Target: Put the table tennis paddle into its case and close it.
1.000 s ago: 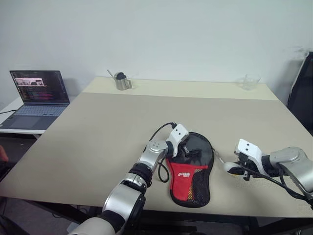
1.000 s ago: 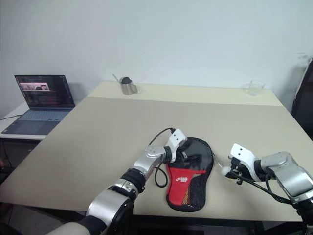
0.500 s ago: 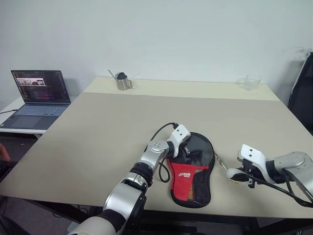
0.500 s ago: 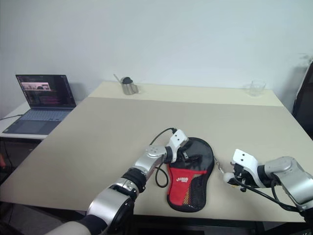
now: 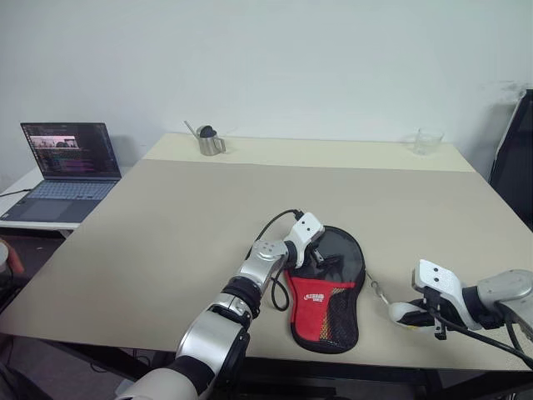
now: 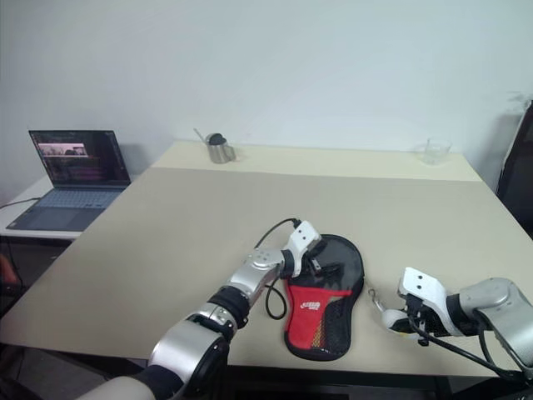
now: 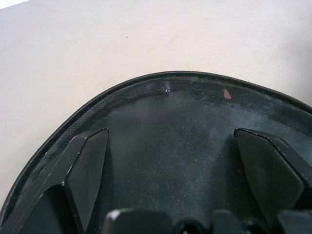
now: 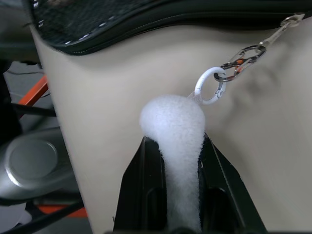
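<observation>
A beige table (image 5: 166, 217) stands before a white wall, with a laptop (image 5: 65, 171) off its edge at ten o'clock, a metal cup (image 5: 208, 140) at eleven and a clear glass (image 5: 427, 141) at one. The case (image 5: 329, 287) lies near the front edge, paddle not distinguishable. The left gripper (image 7: 170, 161) rests on the case's round end, fingers spread wide, gripping nothing. At four o'clock the right gripper (image 8: 173, 161) pinches a white fluffy pull (image 8: 174, 131), linked by a ring and metal clip (image 8: 241, 59) to the case.
</observation>
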### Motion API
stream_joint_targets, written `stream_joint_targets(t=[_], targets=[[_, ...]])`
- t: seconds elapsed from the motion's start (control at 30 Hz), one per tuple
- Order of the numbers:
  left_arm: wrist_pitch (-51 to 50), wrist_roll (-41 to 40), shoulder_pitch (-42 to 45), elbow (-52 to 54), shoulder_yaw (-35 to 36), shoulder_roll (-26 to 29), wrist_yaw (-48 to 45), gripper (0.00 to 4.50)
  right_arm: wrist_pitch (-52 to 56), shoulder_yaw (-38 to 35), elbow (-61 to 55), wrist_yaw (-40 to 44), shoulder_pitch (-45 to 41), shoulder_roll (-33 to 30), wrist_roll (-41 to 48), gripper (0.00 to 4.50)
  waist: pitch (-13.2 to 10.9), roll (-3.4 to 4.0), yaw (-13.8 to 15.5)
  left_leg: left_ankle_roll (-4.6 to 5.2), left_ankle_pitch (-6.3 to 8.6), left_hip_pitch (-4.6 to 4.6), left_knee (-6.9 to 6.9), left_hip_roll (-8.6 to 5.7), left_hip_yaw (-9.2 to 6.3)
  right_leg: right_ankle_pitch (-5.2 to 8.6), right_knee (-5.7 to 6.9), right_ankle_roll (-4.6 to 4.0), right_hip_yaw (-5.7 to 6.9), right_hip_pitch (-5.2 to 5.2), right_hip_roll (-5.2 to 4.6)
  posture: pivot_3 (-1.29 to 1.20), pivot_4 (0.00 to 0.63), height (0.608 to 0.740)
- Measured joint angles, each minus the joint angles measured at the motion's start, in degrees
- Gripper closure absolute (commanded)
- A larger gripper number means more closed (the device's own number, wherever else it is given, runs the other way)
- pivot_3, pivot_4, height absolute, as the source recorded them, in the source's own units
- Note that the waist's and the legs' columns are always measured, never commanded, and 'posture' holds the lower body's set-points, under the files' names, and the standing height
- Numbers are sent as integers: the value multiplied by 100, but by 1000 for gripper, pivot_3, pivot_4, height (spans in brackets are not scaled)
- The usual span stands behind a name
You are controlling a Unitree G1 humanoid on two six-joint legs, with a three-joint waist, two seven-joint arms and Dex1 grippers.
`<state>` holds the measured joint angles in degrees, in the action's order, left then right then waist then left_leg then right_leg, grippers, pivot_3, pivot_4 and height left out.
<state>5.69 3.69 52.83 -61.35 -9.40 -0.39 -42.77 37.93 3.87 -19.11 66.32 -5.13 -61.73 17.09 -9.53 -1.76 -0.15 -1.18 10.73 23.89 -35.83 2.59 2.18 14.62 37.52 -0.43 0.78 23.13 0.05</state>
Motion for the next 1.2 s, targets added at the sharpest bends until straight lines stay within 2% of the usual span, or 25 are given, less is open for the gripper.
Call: stream_joint_targets(t=[0.47,0.77,1.2], targets=[[0,0,7,-9,-52,0,-18,0,-458,109,-570,236,456,-207,-75,4224,8,13,-1,2,0,0,7,3,-27,-1,-51,1,17,-57,-4,0,150,740],[0,0,17,-28,-69,0,-14,0,-1416,303,-518,348,809,-374,-496,4224,8,13,-2,-2,3,-5,8,2,-37,0,-59,0,30,-75,-7,0,150,740],[0,0,27,-33,-136,1,-5,0,-2557,180,-303,471,1319,-487,-693,4224,15,8,4,-4,11,-9,10,2,-47,11,-66,-1,45,-83,-15,0,150,740]])
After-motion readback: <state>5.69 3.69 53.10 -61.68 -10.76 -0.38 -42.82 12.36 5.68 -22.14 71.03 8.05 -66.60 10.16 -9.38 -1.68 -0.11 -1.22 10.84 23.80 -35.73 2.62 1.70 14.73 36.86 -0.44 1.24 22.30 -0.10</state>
